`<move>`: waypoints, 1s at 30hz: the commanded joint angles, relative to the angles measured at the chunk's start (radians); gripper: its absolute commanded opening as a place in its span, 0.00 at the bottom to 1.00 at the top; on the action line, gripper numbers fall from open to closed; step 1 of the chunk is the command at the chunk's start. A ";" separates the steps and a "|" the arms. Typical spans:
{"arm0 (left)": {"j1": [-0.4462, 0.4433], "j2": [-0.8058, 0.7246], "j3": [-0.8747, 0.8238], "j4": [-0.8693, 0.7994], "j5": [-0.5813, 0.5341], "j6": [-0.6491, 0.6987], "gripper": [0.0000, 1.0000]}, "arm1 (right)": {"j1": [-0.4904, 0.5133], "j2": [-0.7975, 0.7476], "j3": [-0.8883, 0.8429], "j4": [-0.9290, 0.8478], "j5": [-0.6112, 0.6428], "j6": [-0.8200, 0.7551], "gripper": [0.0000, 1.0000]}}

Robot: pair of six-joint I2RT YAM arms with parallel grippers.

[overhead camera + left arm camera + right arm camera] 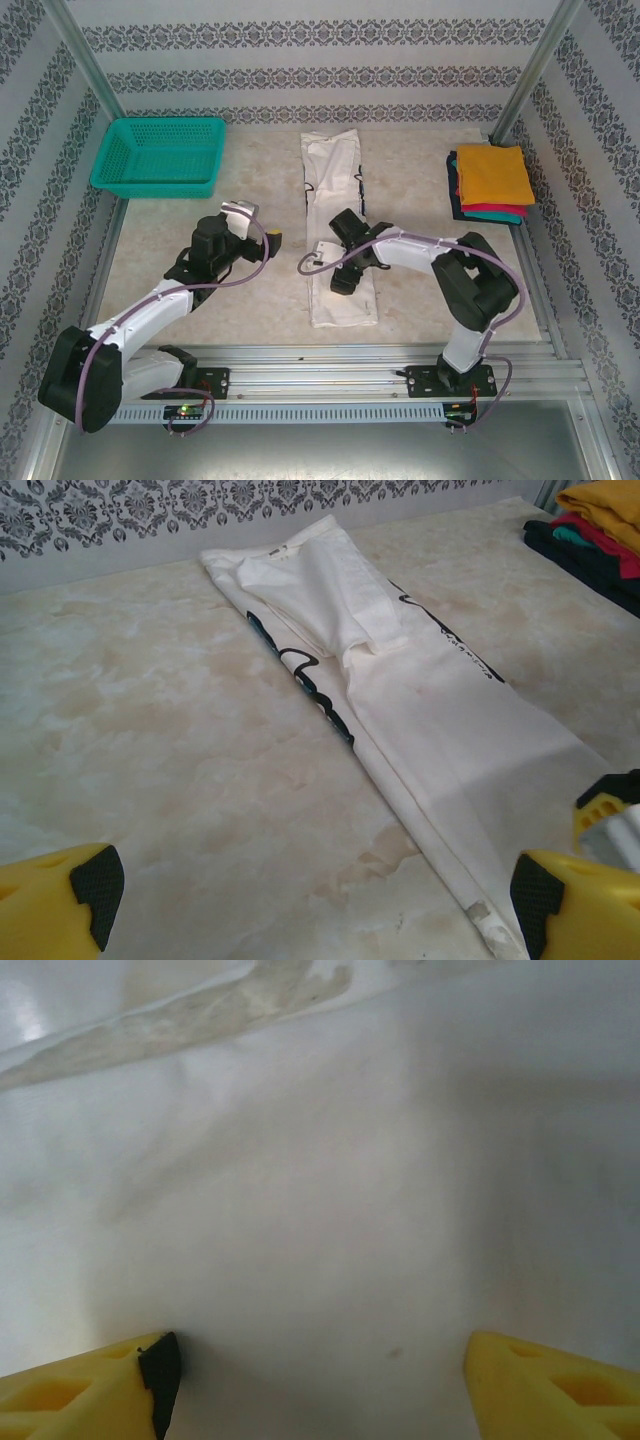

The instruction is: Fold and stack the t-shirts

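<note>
Right tool (318, 1355) agape on white t-shirt (335, 170), left tool (310, 885) released, shirt's long axis running near-to-far.

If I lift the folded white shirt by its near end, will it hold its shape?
Probably not: the white shirt lies flat as thin, limp cloth, so it should droop. Its folded sleeve may slip open. Pushed, it would likely bunch.

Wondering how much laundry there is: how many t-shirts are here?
5: a white t-shirt lies as a long strip in the middle; stacked at far right are an orange shirt on top, then a red shirt, a teal shirt and a dark shirt. More may hide between.
</note>
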 commanded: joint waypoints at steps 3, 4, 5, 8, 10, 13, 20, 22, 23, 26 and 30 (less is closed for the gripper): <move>0.015 -0.035 -0.016 -0.029 -0.020 0.025 1.00 | -0.038 0.113 0.115 -0.004 0.065 -0.039 0.74; 0.015 -0.039 -0.018 -0.031 -0.021 0.025 1.00 | -0.042 0.134 0.146 -0.033 0.066 -0.046 0.73; 0.016 -0.041 -0.021 -0.031 -0.020 0.024 1.00 | -0.044 0.150 0.163 -0.037 0.078 -0.062 0.74; 0.017 -0.041 -0.031 -0.016 -0.012 0.017 1.00 | -0.053 0.167 0.180 0.006 0.090 -0.082 0.74; 0.017 -0.036 -0.032 -0.014 -0.002 0.014 1.00 | -0.058 0.166 0.199 0.007 0.092 -0.089 0.75; 0.017 -0.036 -0.033 -0.017 0.006 0.021 1.00 | -0.040 0.107 0.181 -0.001 0.088 -0.103 0.77; 0.018 -0.039 -0.038 -0.036 0.006 0.060 1.00 | 0.040 -0.164 -0.026 0.054 0.054 -0.037 0.82; 0.018 -0.040 -0.036 -0.045 0.026 0.073 1.00 | 0.086 -0.231 -0.078 0.041 0.065 -0.017 0.83; 0.019 -0.041 -0.035 -0.050 0.032 0.080 1.00 | 0.111 -0.255 -0.097 0.034 0.063 -0.010 0.83; 0.019 -0.052 -0.032 -0.071 0.043 0.114 1.00 | 0.188 -0.321 -0.159 0.022 0.031 0.028 0.82; 0.019 -0.067 -0.032 -0.101 0.044 0.152 1.00 | 0.239 -0.308 -0.180 -0.036 0.027 0.046 0.73</move>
